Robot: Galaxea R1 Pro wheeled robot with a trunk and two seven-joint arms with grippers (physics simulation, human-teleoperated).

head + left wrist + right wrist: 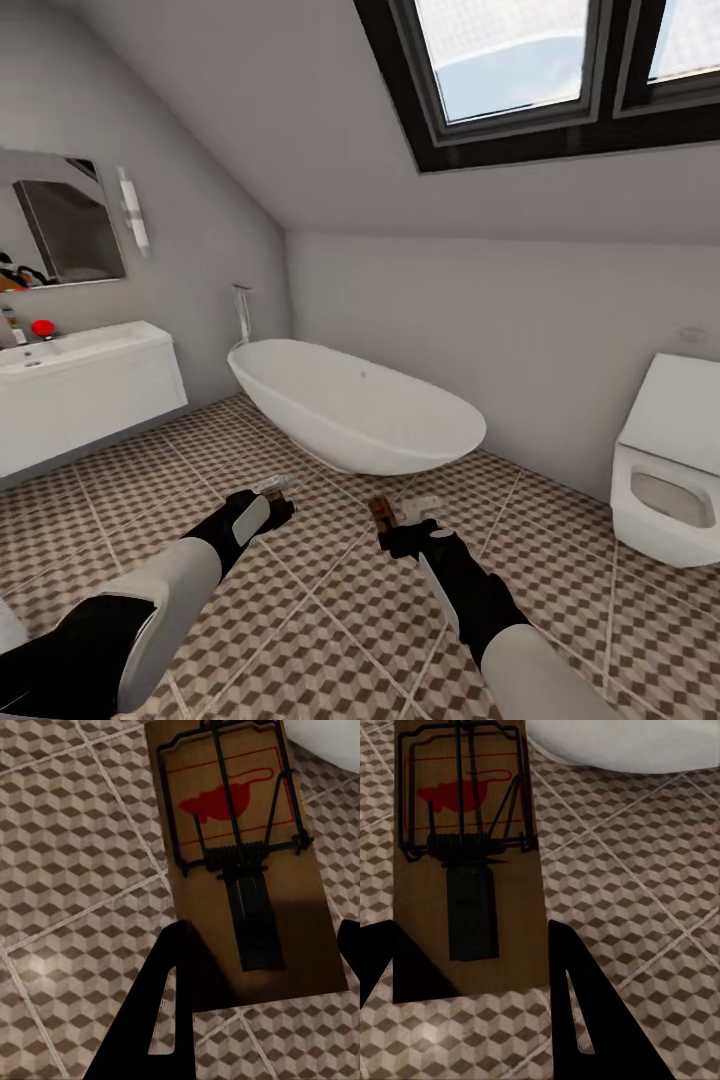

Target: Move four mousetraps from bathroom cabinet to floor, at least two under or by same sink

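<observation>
While both arms hang out over the bathroom floor, each one's got a trap pinched by its near end. The left end effector is clamped on one mousetrap, and the right end effector grips a second mousetrap, both held clear above the cube tiles. Just past them sits the white bathtub. Further off to the left is the bathroom sink under a mirror, and a toilet over on the right.
</observation>
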